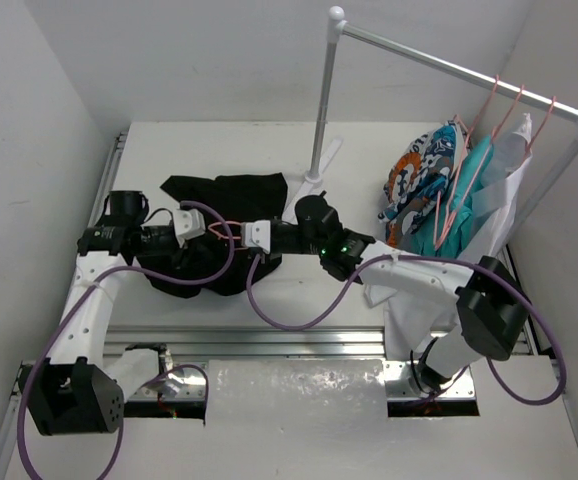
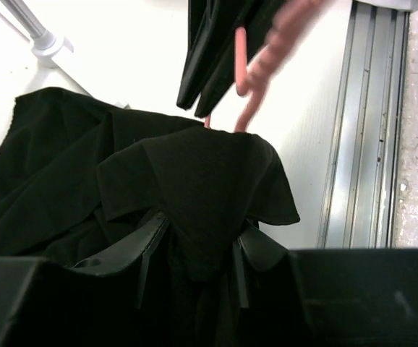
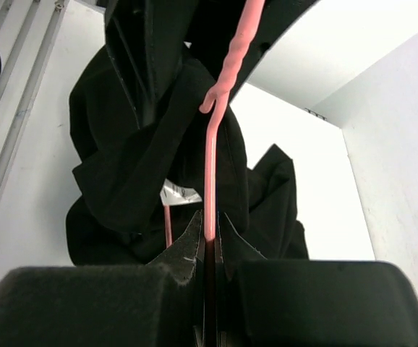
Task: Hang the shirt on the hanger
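Observation:
The black shirt (image 1: 224,192) lies bunched on the white table, under and behind both grippers. In the top view the thin pink hanger (image 1: 225,232) shows between the two gripper tips. My right gripper (image 3: 209,230) is shut on the hanger (image 3: 210,166) wire, which rises past the shirt (image 3: 122,159) and its white label (image 3: 178,193). My left gripper (image 2: 198,242) stands open, and a tapering fold of shirt (image 2: 194,181) drapes down between its fingers (image 2: 133,242). The hanger (image 2: 267,58) shows blurred above that fold. The hanger's lower part is hidden in the fabric.
A white clothes rack (image 1: 321,100) stands at the back. Its bar (image 1: 449,62) carries an orange-blue patterned garment (image 1: 419,185), a teal one (image 1: 469,185) and more pink hangers (image 1: 489,110). A metal rail (image 1: 269,345) runs along the near edge.

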### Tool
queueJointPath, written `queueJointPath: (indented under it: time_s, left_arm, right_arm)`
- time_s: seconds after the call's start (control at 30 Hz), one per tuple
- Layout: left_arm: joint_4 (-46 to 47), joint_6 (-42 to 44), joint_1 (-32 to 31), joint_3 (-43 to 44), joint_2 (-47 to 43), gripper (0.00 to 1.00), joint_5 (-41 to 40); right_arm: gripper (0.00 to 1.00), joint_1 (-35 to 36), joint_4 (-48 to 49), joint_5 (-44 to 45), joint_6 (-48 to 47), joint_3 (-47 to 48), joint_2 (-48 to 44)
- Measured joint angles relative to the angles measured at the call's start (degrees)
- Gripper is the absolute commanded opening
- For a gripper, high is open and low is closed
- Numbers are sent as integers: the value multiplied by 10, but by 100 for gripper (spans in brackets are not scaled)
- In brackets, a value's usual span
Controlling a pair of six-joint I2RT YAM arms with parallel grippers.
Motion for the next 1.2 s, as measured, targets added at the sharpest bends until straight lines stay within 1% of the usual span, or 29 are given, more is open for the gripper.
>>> queueJointPath:
  time_s: [0.07, 0.1, 0.13, 0.17, 0.23, 0.27, 0.3, 0.33, 0.37, 0.4, 0.43, 0.5, 0.57, 0.7, 0.77, 0.8, 0.83, 0.87, 0.93, 0.97, 1.0, 1.13, 1.2]
  left_arm:
    - [-3, 2, -5, 0, 2, 26, -3]
    - [-4, 3, -8, 0, 2, 22, -4]
    - [-6, 3, -10, 0, 2, 17, -5]
    - [-7, 4, -13, 0, 2, 1, -5]
    - [-17, 7, -15, 0, 0, 0, -4]
    - [-18, 11, -17, 0, -1, 0, -4]
    - [-22, 19, -18, 0, -4, 0, -5]
    - [-30, 30, -18, 0, -6, 0, -8]
    - [-38, 44, -18, 0, -9, 0, -12]
    - [-49, 60, -18, 0, -10, 0, -17]
    - [-57, 71, -18, -1, -12, 0, -22]
    - [-77, 100, -18, -5, -14, 0, -35]
    - [-97, 127, -18, -11, -14, 0, -48]
    - [-131, 168, -18, -23, -12, 0, -63]
    - [-136, 178, -18, -30, -12, 0, -65]
    - [-136, 182, -18, -35, -13, 0, -66]
    - [-137, 185, -18, -39, -15, 0, -68]
    - [-139, 187, -18, -43, -17, 0, -71]
    - [-148, 192, -18, -44, -23, 0, -75]
    - [-151, 195, -18, -44, -26, 0, -76]
    - [-155, 197, -18, -44, -28, 0, -77]
    - [-165, 200, -18, -44, -35, 0, -84]
    - [-169, 200, -18, -44, -38, 0, -89]
  right_arm:
    - [0, 3, 18, 2, 5, -12, -1]
    - [0, 5, 28, 2, 10, -19, -2]
    - [0, 6, 34, 2, 12, -23, -2]
    - [0, 7, 43, 5, 16, -28, -2]
    - [1, 8, 54, 17, 24, -31, -1]
    - [7, 7, 57, 18, 27, -33, -2]
    - [32, 7, 59, 18, 33, -35, -2]
    - [47, 9, 65, 17, 40, -37, -2]
    - [57, 12, 73, 12, 45, -43, -4]
    - [64, 16, 78, 11, 55, -52, -11]
    - [73, 19, 82, 11, 63, -67, -23]
    - [83, 24, 79, 4, 83, -104, -64]
    - [99, 25, 58, -15, 105, -136, -122]
    - [99, 16, -18, -92, 138, -144, -244]
    - [94, 7, -40, -121, 153, -142, -286]
    - [89, 3, -44, -130, 162, -142, -299]
    - [81, -5, -45, -131, 178, -141, -301]
    - [70, -17, -45, -130, 195, -134, -298]
    - [65, -54, -48, -123, 244, -98, -263]
    - [63, -77, -60, -122, 272, -63, -219]
    - [63, -93, -62, -118, 296, -21, -176]
    - [74, -125, -72, -122, 370, 126, 12]
    - [79, -127, -79, -131, 392, 161, 83]
